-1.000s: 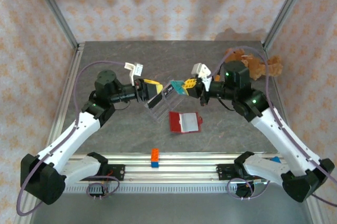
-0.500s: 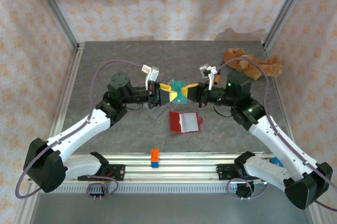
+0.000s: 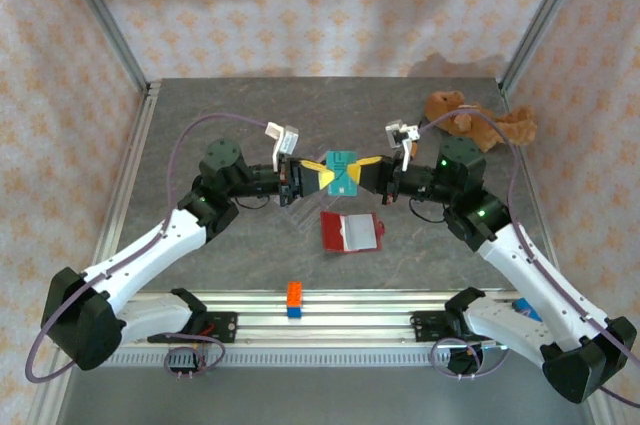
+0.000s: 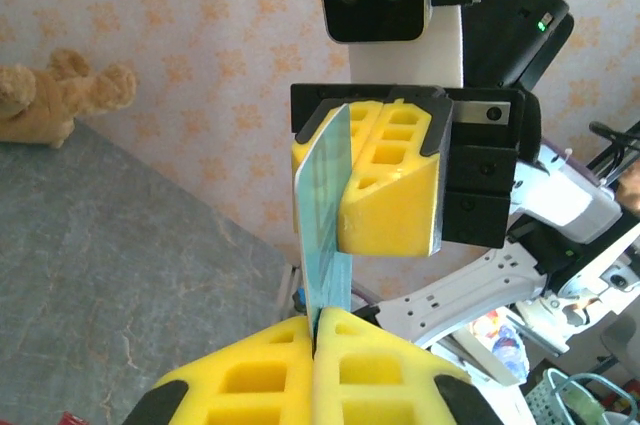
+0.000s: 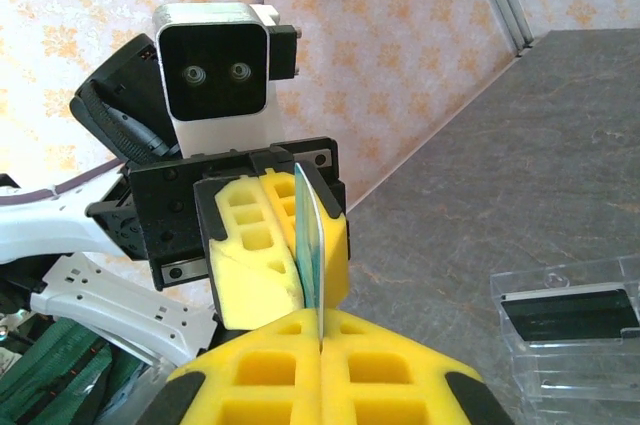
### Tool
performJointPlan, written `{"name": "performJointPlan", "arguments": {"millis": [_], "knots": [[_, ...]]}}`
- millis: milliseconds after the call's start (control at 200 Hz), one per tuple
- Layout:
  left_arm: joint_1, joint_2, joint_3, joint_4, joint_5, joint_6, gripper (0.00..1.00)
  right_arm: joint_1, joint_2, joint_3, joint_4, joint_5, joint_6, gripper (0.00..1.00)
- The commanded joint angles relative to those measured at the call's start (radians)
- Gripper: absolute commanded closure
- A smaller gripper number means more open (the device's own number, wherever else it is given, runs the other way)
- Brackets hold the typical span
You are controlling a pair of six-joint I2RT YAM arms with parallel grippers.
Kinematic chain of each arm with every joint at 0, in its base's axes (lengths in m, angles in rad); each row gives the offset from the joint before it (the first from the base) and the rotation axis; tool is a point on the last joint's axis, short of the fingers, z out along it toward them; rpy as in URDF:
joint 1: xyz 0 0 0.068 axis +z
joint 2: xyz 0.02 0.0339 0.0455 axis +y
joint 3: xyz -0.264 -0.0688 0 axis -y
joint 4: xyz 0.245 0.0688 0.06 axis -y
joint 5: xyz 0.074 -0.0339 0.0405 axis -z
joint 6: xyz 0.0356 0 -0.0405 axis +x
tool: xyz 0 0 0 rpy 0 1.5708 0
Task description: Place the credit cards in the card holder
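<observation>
Left wrist view puts my left gripper at the bottom edge, its yellow pads pressed together with the teal credit card rising straight out of the seam. That hand is closed tight on one end of the card. Facing it is the right gripper, and the right wrist view shows that one's own pads closed the same way on the card's other end. So both tools are pinching a single card between them, with no slack in either grip.

I read this as a hand-over in mid-air. The card is gripped at both ends so it cannot fall while it passes from one arm to the other. One side will have to let go before anything else can happen, and I cannot tell which.

From above, the two tools meet over the middle of the table, with the card bridging them clear of the surface. The card holder lies open just nearer the arm bases, red cover and pale inside facing up, but the drop is long. A dark card waits in the clear tray close by.
</observation>
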Motion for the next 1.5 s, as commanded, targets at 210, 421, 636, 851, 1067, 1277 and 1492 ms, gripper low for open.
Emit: {"name": "performJointPlan", "arguments": {"millis": [210, 421, 636, 851, 1067, 1277, 1492], "knots": [[-0.009, -0.058, -0.010, -0.179, -0.092, 0.126, 1.00, 0.000, -0.043, 0.003, -0.196, 0.269, 0.010, 0.35], [-0.010, -0.094, -0.055, -0.504, -0.344, 0.187, 1.00, -0.001, -0.014, 0.003, -0.560, 0.623, 0.064, 0.25], [-0.069, -0.015, -0.131, -0.505, -0.447, 0.031, 1.00, 0.000, 0.140, -0.067, -0.650, 0.634, 0.064, 0.38], [-0.150, 0.105, -0.152, -0.473, -0.535, -0.141, 1.00, 0.000, 0.266, -0.136, -0.567, 0.674, 0.017, 0.30], [-0.205, 0.192, -0.118, -0.448, -0.541, -0.250, 1.00, 0.002, 0.342, -0.156, -0.487, 0.648, -0.012, 0.29], [-0.208, 0.318, -0.056, -0.473, -0.533, -0.286, 1.00, 0.002, 0.441, -0.146, -0.412, 0.662, 0.008, 0.60], [-0.208, 0.327, -0.083, -0.435, -0.568, -0.330, 1.00, 0.002, 0.464, -0.154, -0.416, 0.737, -0.009, 0.89]]}}
